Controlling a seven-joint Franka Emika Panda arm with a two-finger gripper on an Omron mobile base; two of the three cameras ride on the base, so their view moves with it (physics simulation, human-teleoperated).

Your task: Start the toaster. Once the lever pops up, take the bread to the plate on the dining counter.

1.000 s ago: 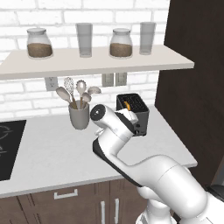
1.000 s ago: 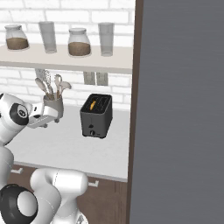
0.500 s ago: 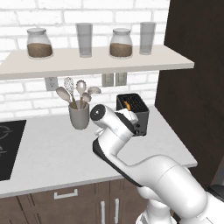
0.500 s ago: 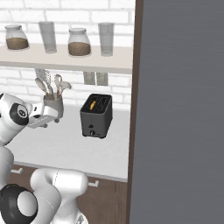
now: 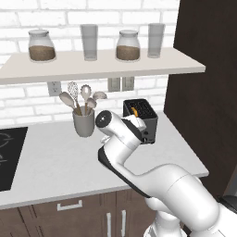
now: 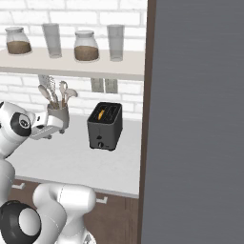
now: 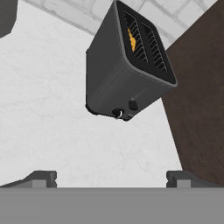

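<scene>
Hand (image 7: 111, 177) wide open, empty, both fingertips (image 7: 43, 178) low in the hand view and well apart from everything, poised above the white bench (image 7: 52, 131) short of the toaster (image 7: 124, 70). Judged as the wait after the first step: lever already pressed. To do it well: keep clear of the narrow front face, let the lever (image 7: 133, 105) pop up by itself, avoid shoving the light body backward or sideways.

Hand view: front face with lever and knob clear, plus an orange-brown edge of the bread (image 7: 131, 39) down in one slot. Left base view: arm in front of most of the toaster (image 5: 143, 115), front controls barely readable, bread (image 5: 134, 111) a small orange fleck. Right base view: toaster (image 6: 105, 126) whole and upright on the bench, near the grey utensil cup (image 6: 58, 116), close to the dark cabinet side (image 6: 190, 119), bread (image 6: 100, 114) in the left slot. Farther back, shelf (image 6: 71, 69) with jars and glasses. Plate and dining counter: place cannot be told.
</scene>
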